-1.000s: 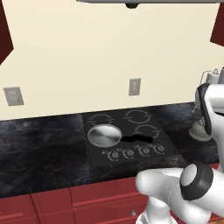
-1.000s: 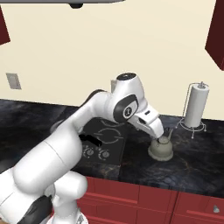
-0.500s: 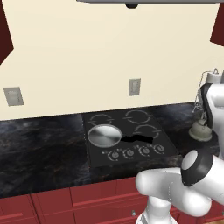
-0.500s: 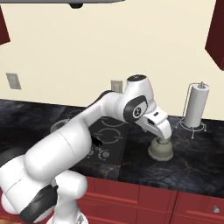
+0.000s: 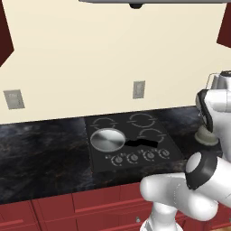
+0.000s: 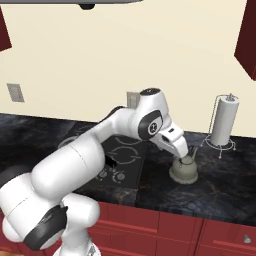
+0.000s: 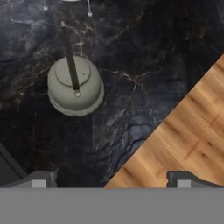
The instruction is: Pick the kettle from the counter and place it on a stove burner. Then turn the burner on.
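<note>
one kettle [image 7: 75, 85] sat on the black desk [image 7: 144, 57], right of the stove [image 6: 120, 160], near the towel stand [image 6: 222, 122]. the pincer [image 7: 109, 178] hung above it, wide apart and holding nothing. it should line up over the thin handle [image 7: 70, 54], then go straight down.

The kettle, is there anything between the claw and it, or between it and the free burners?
Nothing visible blocks the open claw, which hangs just above the kettle. Between the kettle and the cooktop lies bare black counter. A flat silver pan covers the front left burner; the front right burner beside it is free.
</note>
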Available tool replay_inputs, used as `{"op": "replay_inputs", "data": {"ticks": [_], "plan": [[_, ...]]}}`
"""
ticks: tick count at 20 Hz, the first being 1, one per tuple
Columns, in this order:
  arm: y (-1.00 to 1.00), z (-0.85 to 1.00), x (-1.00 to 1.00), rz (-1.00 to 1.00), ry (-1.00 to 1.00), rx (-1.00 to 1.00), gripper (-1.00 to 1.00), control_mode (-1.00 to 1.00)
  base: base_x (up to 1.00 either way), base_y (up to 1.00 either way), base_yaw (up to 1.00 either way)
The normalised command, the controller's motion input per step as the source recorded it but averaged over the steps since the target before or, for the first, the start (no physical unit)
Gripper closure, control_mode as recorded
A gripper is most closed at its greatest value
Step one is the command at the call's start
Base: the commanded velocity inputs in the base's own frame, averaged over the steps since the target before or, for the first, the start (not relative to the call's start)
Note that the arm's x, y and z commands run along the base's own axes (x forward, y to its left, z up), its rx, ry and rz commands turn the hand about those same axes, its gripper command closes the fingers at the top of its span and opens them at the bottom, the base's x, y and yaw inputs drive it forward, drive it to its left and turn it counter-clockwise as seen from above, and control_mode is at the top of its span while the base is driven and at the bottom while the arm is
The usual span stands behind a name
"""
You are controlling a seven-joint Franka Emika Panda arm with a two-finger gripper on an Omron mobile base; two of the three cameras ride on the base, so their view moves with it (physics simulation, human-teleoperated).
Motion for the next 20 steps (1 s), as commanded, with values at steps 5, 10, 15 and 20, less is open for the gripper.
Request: {"op": "replay_inputs", "data": {"ticks": [5, 10, 15, 20], "plan": [[-0.04, -0.08, 0.25, 0.00, 0.00, 0.00, -1.00, -1.00, 0.00, 0.00, 0.00], [-0.13, -0.10, 0.32, 0.00, 0.00, 0.00, -1.00, -1.00, 0.00, 0.00, 0.00], [-0.26, -0.07, 0.26, 0.00, 0.00, 0.00, -1.00, -1.00, 0.00, 0.00, 0.00], [-0.28, -0.13, 0.24, 0.00, 0.00, 0.00, -1.00, -1.00, 0.00, 0.00, 0.00]]}}
